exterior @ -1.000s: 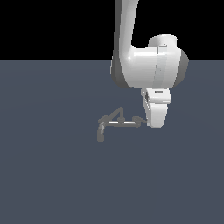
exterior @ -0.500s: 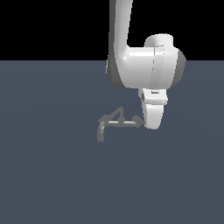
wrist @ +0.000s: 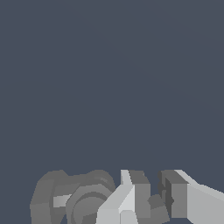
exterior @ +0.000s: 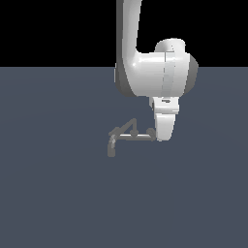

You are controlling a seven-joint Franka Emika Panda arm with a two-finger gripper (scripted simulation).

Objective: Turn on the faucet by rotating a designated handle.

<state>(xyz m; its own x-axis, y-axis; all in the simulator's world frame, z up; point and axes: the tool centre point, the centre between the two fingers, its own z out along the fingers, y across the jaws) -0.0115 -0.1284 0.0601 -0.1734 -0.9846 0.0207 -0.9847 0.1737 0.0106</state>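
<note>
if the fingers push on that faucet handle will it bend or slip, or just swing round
The faucet looks like rigid grey metal, so its lever probably won't bend. It appears jointed to the bar, so a push likely swings it round. The faceted surface looks smooth, so the fingers could slide along it. The body would probably not tip.

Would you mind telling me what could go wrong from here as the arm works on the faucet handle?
1. The gripper sits at the end of the faucet on the exterior view's right; in the wrist view its fingers straddle only a small grey part, so the hold may slip during rotation.
2. The faucet has more than one lever, so the wrong one might be turned.
3. The gripper hides the contact in the exterior view.
</note>
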